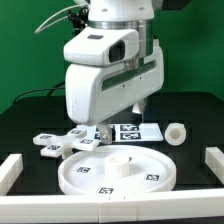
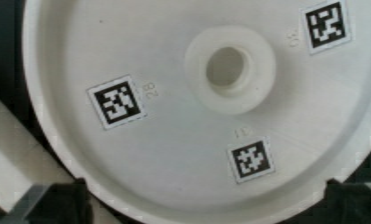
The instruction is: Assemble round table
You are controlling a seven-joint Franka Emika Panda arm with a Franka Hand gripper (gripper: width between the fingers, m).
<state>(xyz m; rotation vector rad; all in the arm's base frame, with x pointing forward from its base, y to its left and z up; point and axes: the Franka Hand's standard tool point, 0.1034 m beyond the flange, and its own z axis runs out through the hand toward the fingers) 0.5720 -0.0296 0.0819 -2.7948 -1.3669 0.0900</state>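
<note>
The large round rimmed disc [image 1: 115, 170] lies flat at the table's front, its hub hole up. It fills the wrist view [image 2: 164, 130], where three square tags surround the hole. My gripper [image 1: 103, 130] hangs well above the disc. In the wrist view my gripper [image 2: 203, 205] is open, with the two dark fingers [image 2: 57, 200] wide apart on either side of the disc's rim and nothing held. The cross-shaped foot piece [image 1: 60, 143] lies at the exterior view's left. The short cylinder leg [image 1: 176, 133] lies at the exterior view's right.
The marker board [image 1: 140, 130] lies flat behind the disc, partly under my hand. White border bars stand at the exterior view's left [image 1: 10, 170] and right [image 1: 213, 165], and along the front edge. The tabletop is black.
</note>
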